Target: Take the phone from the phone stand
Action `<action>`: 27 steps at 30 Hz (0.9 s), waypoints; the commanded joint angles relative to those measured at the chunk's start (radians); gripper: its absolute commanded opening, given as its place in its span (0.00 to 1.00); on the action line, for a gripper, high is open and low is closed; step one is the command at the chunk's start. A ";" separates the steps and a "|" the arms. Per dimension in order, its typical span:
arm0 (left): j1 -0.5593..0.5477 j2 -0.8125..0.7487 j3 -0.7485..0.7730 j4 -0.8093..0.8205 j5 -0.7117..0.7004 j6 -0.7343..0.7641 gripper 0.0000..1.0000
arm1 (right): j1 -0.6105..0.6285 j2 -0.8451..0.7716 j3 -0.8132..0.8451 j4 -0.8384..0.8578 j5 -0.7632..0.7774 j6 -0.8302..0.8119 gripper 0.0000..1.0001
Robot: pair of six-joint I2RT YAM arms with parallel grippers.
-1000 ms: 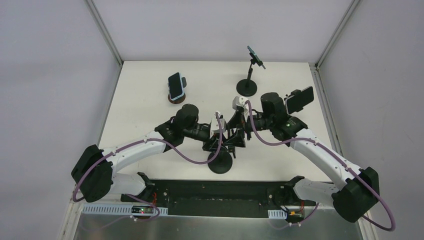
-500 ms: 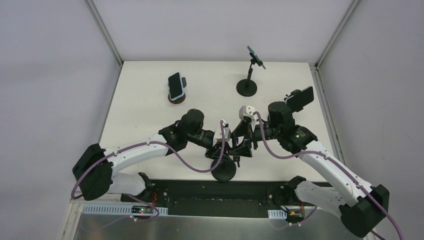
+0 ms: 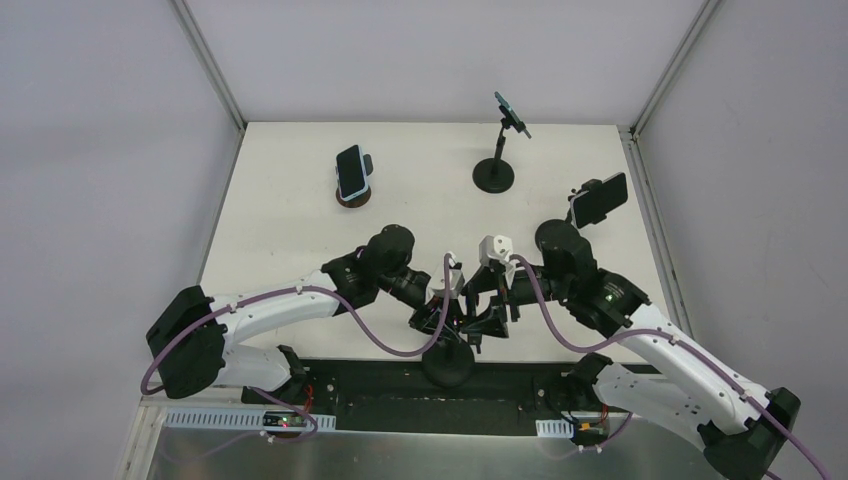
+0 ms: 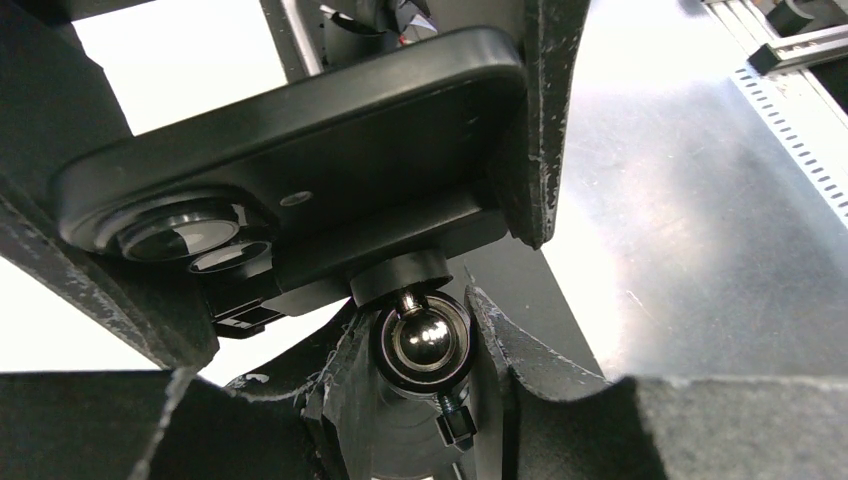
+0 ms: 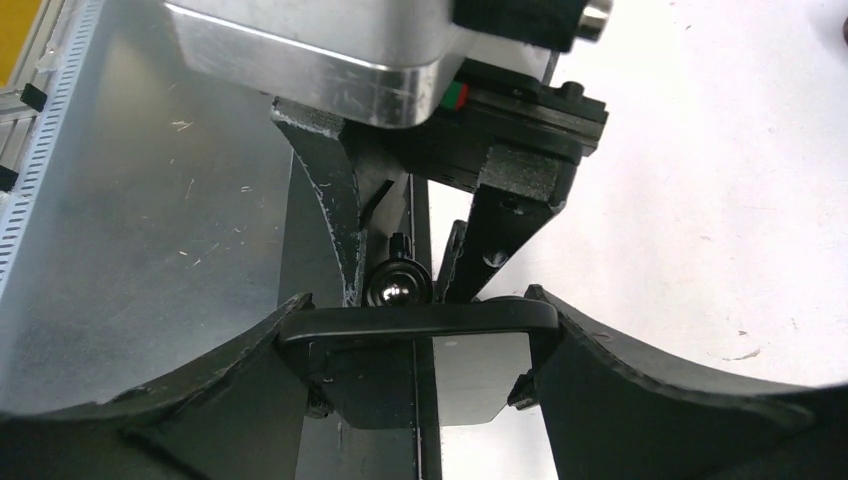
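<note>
The right tool (image 5: 418, 318) pinches the phone (image 4: 300, 130) by its long sides over the near edge of the tabletop (image 3: 280, 220), back down, lens end toward the left tool (image 4: 415, 335), which clamps the ball joint (image 4: 420, 345) of the stand (image 3: 447, 365).

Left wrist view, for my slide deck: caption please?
Left gripper pinches the phone stand's ball joint; right gripper's fingers clasp the black phone above.

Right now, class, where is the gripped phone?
The phone is low and centre in the top view, clamped in the right claw, just beyond the stand's round base by the table's near edge.
</note>
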 commanded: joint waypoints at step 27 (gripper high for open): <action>-0.037 -0.049 0.027 0.054 0.102 -0.044 0.00 | 0.209 -0.166 -0.063 0.093 0.305 0.174 0.00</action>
